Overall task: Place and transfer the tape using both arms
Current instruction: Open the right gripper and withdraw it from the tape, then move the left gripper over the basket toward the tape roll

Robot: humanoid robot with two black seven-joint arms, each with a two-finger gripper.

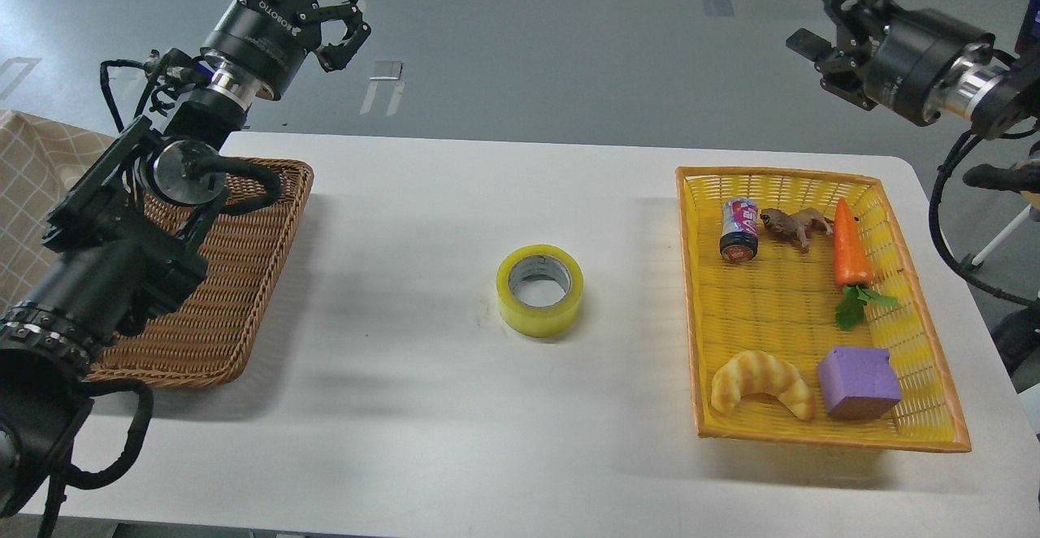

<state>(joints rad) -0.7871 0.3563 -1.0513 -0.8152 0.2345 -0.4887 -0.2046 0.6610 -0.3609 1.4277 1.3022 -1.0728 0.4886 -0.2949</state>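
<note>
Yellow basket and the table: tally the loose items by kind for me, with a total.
Tape roll, on the table: 1
Small can: 1
Brown toy animal: 1
Carrot: 1
Croissant: 1
Purple block: 1
Total: 6, five of them in the yellow basket.

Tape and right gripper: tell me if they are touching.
Apart. The head view shows the tape alone mid-table, while the right gripper hangs high beyond the table's far right corner.

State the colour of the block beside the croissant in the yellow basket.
Purple: the block, seen in the head view.
</note>
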